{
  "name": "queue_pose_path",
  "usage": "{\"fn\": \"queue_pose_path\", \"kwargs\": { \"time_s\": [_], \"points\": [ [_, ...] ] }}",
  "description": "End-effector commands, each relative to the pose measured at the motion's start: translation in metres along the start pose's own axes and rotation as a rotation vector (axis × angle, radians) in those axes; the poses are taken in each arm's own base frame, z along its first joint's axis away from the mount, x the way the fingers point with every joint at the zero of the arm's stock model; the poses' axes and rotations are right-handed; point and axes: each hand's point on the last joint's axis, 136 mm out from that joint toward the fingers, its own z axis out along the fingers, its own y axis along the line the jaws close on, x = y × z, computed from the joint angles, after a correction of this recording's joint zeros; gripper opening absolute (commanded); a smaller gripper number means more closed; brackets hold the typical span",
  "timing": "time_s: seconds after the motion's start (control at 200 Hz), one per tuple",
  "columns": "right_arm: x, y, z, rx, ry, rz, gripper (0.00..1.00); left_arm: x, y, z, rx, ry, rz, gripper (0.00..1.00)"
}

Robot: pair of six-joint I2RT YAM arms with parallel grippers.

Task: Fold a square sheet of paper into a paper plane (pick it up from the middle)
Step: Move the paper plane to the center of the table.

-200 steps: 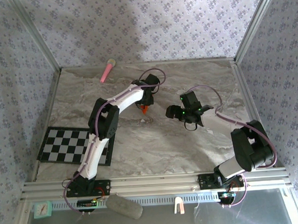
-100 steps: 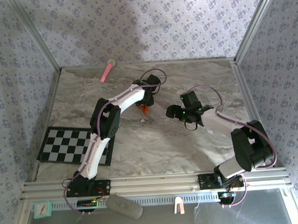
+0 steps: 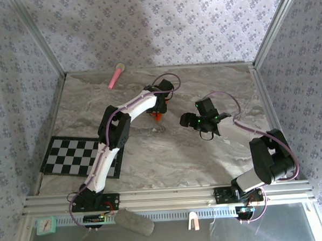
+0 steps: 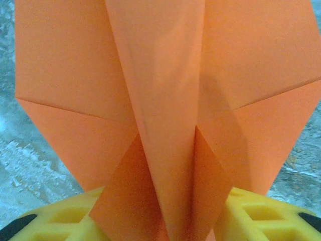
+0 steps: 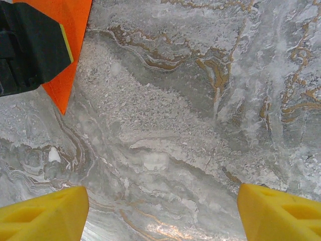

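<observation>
Looking through the left wrist camera, I've got the folded bright orange paper plane [image 4: 165, 100] right up close, its centre crease running down between the yellow fingers [image 4: 261, 216] of the left claw [image 4: 163, 226]. I cannot tell whether they pinch it or merely flank it. From above, it sits near the middle of the grey marble tabletop [image 3: 152, 153]. The right claw [image 5: 163, 211] hovers just beside it, spread wide, holding nothing.
</observation>
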Motion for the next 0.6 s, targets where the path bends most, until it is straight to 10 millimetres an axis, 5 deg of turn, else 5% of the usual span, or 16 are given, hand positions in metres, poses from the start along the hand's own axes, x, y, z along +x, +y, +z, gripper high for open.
{"fn": "queue_pose_path", "kwargs": {
  "time_s": [0.0, 0.25, 0.595],
  "points": [
    [-0.002, -0.003, 0.0, 0.011, 0.006, 0.012, 0.79, 0.025, -0.018, 0.027, 0.063, 0.087, 0.075, 0.49],
    [-0.002, -0.005, 0.0, 0.009, 0.007, 0.026, 0.79, 0.016, -0.012, 0.018, 0.029, 0.066, 0.061, 0.5],
    [-0.01, -0.003, -0.004, -0.004, -0.016, 0.041, 0.8, -0.022, -0.014, -0.043, 0.074, -0.044, 0.034, 0.57]
  ]
}}
